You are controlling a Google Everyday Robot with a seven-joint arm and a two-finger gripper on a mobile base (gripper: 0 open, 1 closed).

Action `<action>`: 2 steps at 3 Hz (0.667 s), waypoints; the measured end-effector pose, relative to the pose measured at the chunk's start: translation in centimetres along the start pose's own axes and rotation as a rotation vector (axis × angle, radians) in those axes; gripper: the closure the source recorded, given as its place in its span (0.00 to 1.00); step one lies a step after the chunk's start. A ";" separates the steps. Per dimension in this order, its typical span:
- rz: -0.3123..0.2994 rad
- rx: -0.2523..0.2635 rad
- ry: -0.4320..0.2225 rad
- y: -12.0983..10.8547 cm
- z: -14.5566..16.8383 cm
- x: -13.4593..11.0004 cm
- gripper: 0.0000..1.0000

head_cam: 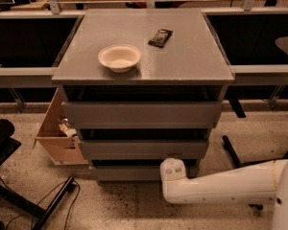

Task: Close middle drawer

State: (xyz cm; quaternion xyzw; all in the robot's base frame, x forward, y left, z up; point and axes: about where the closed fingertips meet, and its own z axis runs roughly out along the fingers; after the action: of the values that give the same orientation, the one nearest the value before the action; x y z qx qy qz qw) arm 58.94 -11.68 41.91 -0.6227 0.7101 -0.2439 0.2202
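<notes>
The grey cabinet has three handle-less drawers. The middle drawer shows its medium-height front panel, with a dark gap above it, between the taller top drawer and the slim bottom drawer. My white arm reaches in from the lower right. My gripper is at its end, low in front of the bottom drawer's right part, just under the middle drawer's front.
A white bowl and a dark packet lie on the cabinet top. An open cardboard box stands on the floor against the cabinet's left side. A black stand and cables lie at the lower left.
</notes>
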 end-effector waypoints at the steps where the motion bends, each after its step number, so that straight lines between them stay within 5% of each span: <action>1: -0.017 -0.008 0.025 0.7 -5.0 2.5 1.00; 2: -0.069 -0.022 0.092 0.0 -12.6 5.2 1.00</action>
State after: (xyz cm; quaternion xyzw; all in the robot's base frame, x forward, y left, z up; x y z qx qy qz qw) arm 50.50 -15.90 51.75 -0.6375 0.7001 -0.2718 0.1720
